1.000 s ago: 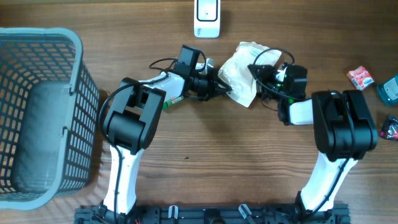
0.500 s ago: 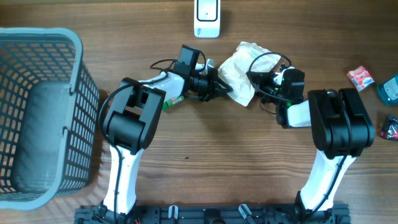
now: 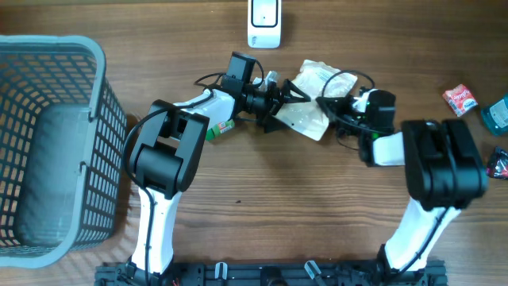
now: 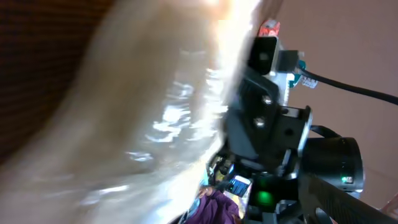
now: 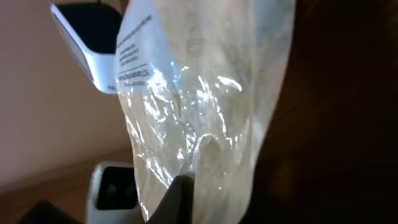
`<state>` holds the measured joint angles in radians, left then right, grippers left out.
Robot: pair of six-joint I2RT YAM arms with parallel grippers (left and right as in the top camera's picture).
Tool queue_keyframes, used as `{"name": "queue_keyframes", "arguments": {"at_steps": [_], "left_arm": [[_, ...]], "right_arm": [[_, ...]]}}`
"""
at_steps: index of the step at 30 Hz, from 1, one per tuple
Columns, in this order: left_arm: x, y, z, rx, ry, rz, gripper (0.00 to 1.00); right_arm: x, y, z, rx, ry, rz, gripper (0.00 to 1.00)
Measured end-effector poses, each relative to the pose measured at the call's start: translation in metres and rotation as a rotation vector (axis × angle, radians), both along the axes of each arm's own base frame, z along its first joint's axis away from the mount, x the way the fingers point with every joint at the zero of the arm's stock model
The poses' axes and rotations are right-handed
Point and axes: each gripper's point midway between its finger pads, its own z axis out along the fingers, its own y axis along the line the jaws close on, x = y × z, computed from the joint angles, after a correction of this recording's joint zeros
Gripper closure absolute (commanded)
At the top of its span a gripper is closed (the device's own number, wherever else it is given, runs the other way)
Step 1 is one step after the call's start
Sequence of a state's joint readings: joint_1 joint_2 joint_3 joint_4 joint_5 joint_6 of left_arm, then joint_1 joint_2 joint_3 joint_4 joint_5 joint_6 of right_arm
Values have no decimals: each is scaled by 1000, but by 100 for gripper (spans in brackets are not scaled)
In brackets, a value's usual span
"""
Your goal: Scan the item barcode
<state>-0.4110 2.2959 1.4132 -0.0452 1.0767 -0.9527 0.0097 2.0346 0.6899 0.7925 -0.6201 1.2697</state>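
Step in hand: the crinkled translucent plastic bag (image 3: 308, 115) is judged to be passing into the care of one arm, so that its code can be turned toward the white barcode scanner with a dark window (image 3: 263, 17).
Left jaws: the left gripper (image 3: 287, 107) is seen spread wide with nothing held, just beside the bag's left edge.
Right jaws: the right gripper (image 3: 328, 102) is clamped on the bag's right edge. In the right wrist view a dark fingertip (image 5: 179, 190) is pressed into the film.
Bag position: it is found between the two grippers, below and to the right of the scanner and apart from it. Whether it rests on the brown wooden table (image 3: 302, 206) cannot be told.
Doing it well: the pinch is best placed on a margin, clear of the printed white label (image 5: 134, 53). The film should be drawn flat, since creases and glare would likely break up the code. The label face should be tilted squarely toward the scanner window, with the left arm moved aside so that the label is not covered.
Risk: a thin edge grip could slip, or the bag could sag and fold over the print.
Bag material: thin, glossy, heavily wrinkled film with bright highlights, limp and without fixed shape.
Scanner shape: a small rounded block of smooth, hard plastic.
Table texture: matt boards with visible grain.
Basket: a grey plastic lattice basket (image 3: 48, 44) is set well apart at the left, rigid, with open mesh walls.
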Motion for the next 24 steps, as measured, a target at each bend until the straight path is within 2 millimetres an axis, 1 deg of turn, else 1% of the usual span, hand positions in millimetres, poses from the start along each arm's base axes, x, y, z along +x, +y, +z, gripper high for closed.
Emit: {"name": "queue_keyframes", "arguments": {"at_steps": [3, 5, 6, 7, 9, 11, 12, 15, 16, 20, 21, 24], "left_arm": [[1, 1, 0, -2, 2, 2, 0], [2, 4, 0, -1, 7, 8, 0], [4, 6, 0, -1, 8, 13, 0], [7, 10, 0, -2, 9, 23, 0], [12, 16, 0, -3, 9, 38, 0], [16, 21, 0, -2, 9, 51, 0], [18, 23, 0, -1, 8, 56, 0], [22, 28, 0, 2, 9, 71, 0], [22, 28, -1, 2, 10, 73, 0], [23, 29, -1, 6, 14, 78, 0], [23, 29, -1, 7, 13, 79, 0], [25, 29, -1, 16, 9, 89, 0]], "right_arm": [[0, -14, 19, 4, 3, -30, 95], [0, -24, 37, 10, 1, -55, 95], [-3, -34, 54, 23, 15, -86, 95], [-4, -38, 65, 27, 7, -99, 95], [-12, -46, 76, 60, 56, -132, 95], [-21, -48, 89, 109, 88, -149, 95], [-23, -48, 97, 131, 90, -153, 95], [-29, -48, 130, 217, 67, -150, 95], [-32, -46, 144, 249, 52, -140, 95], [-42, -36, 183, 337, 8, -88, 95], [-45, -32, 191, 361, 6, -71, 95], [-51, -25, 202, 427, 25, -27, 95]]}}
